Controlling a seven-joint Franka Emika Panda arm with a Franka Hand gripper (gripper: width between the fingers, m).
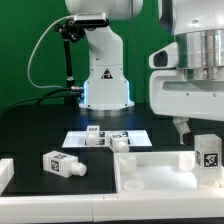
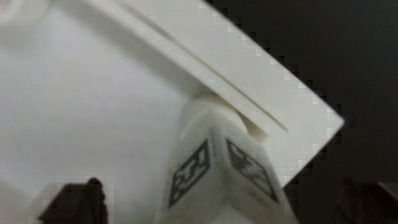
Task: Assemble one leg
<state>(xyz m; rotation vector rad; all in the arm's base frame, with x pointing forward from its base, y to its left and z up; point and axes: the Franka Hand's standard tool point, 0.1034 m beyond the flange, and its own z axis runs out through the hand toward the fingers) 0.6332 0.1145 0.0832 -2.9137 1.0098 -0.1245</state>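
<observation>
One leg (image 2: 221,165), a stubby white peg with square tags, stands on the white tray-like panel (image 2: 107,110) near its rim. In the wrist view it lies between my fingers (image 2: 79,202), with a gap on each side. My gripper (image 2: 222,205) is open and holds nothing. In the exterior view my gripper (image 1: 200,130) hangs just above that leg (image 1: 209,155), at the right end of the panel (image 1: 150,170). A second leg (image 1: 62,163) lies on the table at the exterior view's left. Two more legs (image 1: 95,136) (image 1: 120,144) are by the marker board.
The marker board (image 1: 110,134) lies flat in the middle of the black table. The robot base (image 1: 105,75) stands behind it, with a black cable post (image 1: 70,60) beside it. A white edge (image 1: 4,175) shows at the exterior view's far left.
</observation>
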